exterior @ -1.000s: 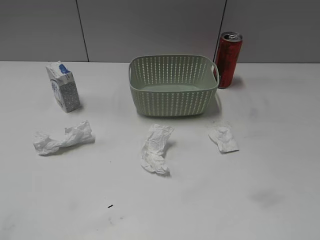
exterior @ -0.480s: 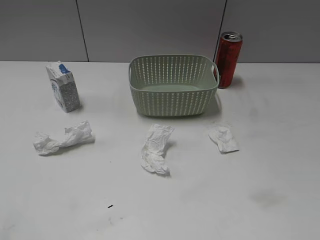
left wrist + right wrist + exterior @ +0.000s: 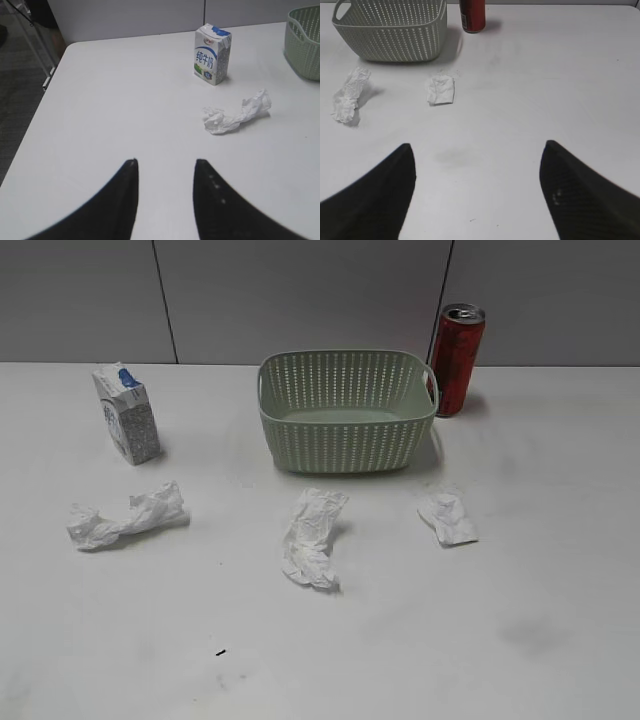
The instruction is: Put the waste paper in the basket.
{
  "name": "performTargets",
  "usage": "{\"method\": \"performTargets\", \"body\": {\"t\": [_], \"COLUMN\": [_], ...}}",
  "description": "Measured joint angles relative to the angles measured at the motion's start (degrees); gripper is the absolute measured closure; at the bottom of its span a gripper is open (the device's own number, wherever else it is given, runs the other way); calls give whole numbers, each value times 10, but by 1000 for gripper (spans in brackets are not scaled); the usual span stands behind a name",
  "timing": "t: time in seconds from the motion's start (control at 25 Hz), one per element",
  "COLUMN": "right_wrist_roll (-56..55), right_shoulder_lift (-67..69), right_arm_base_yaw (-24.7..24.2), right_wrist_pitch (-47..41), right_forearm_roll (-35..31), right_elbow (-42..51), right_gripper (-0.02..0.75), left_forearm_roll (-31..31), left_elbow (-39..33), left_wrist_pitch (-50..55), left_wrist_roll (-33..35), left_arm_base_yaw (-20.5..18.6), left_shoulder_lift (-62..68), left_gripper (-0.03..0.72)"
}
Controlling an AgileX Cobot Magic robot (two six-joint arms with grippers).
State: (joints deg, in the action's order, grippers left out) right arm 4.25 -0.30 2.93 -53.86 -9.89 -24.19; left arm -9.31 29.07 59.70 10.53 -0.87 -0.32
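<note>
Three crumpled white wads of waste paper lie on the white table: a left one, a middle one and a right one. The pale green slotted basket stands behind them, empty. No gripper shows in the exterior view. In the left wrist view my left gripper is open and empty, with the left wad ahead to its right. In the right wrist view my right gripper is wide open and empty; the right wad, the middle wad and the basket lie ahead to its left.
A small white carton with a blue top stands at the left, also in the left wrist view. A tall red can stands right of the basket. The table's left edge drops to the floor.
</note>
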Motion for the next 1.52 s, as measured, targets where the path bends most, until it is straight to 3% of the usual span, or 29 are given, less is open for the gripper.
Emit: {"method": "performTargets", "body": {"t": [0.52,0.64,0.72,0.84,1.24,1.52], "right_wrist_roll": [30,31,32,32,32,32], "right_shoulder_lift": [0,0,0,0,0,0], "right_arm_base_yaw": [0,0,0,0,0,0], "right_wrist_pitch": [-2,-2,-2,-2,-2,-2], "right_forearm_roll": [1,1,1,1,1,1], "right_elbow": [0,0,0,0,0,0], "right_gripper": [152,152,152,152,152,152], "left_forearm_roll": [-1,-2,-3,-4,-14,-46], "left_elbow": [0,0,0,0,6,11], "left_wrist_pitch": [0,0,0,-1,-17,-142], "left_wrist_roll": [0,0,0,0,0,8], "left_arm_base_yaw": [0,0,0,0,0,0], "left_shoulder_lift": [0,0,0,0,30,149], "left_gripper": [423,281,123,38,49,62]}}
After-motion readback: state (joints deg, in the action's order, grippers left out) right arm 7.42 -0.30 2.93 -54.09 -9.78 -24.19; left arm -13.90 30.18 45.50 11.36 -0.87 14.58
